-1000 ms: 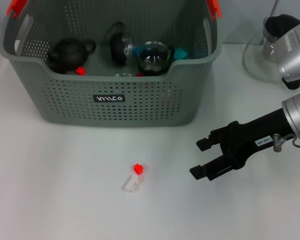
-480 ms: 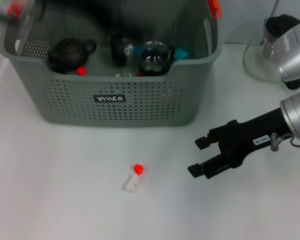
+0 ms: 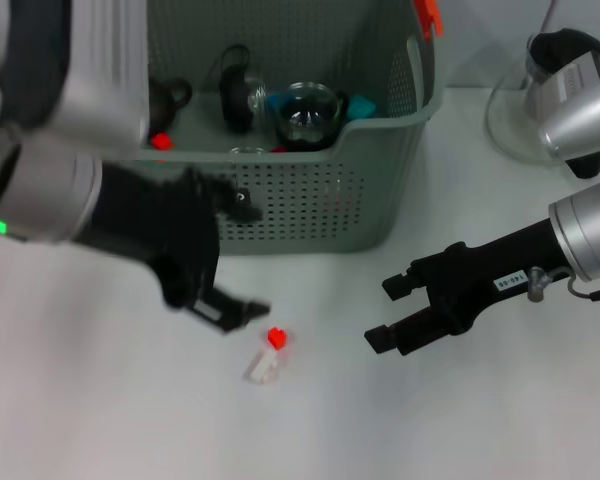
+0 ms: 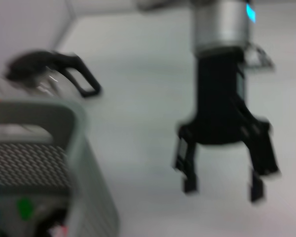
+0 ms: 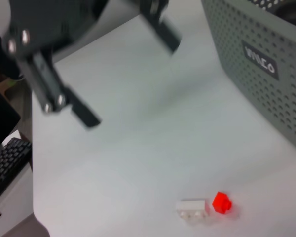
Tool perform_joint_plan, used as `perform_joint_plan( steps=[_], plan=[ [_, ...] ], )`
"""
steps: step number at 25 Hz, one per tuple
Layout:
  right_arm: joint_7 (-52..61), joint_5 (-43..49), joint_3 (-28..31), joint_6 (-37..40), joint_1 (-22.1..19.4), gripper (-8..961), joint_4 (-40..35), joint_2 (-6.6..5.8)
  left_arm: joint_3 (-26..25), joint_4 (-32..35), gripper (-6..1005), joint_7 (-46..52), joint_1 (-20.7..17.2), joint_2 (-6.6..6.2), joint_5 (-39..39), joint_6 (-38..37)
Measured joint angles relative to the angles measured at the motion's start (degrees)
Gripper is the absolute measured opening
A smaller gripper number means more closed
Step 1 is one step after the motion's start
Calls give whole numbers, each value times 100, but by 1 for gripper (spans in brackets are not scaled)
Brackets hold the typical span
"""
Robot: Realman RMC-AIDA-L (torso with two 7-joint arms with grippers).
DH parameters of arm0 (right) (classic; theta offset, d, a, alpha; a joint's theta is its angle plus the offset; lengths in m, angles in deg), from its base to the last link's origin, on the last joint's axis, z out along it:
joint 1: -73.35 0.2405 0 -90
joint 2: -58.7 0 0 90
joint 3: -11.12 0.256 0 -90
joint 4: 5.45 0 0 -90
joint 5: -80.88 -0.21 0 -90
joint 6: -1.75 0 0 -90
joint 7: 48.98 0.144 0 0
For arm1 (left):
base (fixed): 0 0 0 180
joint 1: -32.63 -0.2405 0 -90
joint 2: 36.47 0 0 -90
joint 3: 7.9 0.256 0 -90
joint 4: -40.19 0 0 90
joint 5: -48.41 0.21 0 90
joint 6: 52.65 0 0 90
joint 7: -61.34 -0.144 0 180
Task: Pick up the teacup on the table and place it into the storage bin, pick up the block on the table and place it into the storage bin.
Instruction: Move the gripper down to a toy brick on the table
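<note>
On the white table point(image 3: 100, 420), the block point(image 3: 268, 357), a small white piece with a red one beside it, lies in front of the storage bin point(image 3: 310, 205), not yet picked. No teacup stands on the table, so I judge that half is done. My right gripper point(image 3: 384, 313) hovers near the block, fingers apart and empty. My left gripper point(image 3: 242, 262) is still well above the table, also apart. Only my right wrist view shows a keyboard point(image 5: 5, 165) past the table edge.
</note>
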Motion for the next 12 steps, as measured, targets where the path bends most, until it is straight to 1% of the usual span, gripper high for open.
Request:
perform_joint_plan(
  steps=[3, 6, 8, 12],
  plan=[
    [40, -17, 13, -27, 1, 928, 5, 26, 115, -291, 924, -489, -25, 8, 282, 44],
    [99, -28, 45, -43, 1, 929, 35, 63, 287, -677, 923, -870, 82, -4, 612, 184],
    [171, -29, 57, -66, 11, 930, 64, 79, 521, -901, 923, -1114, 138, -8, 883, 326],
    [346, -32, 61, -80, 30, 930, 67, 103, 1145, -1200, 923, -1486, 170, 6, 1413, 608]
  ],
)
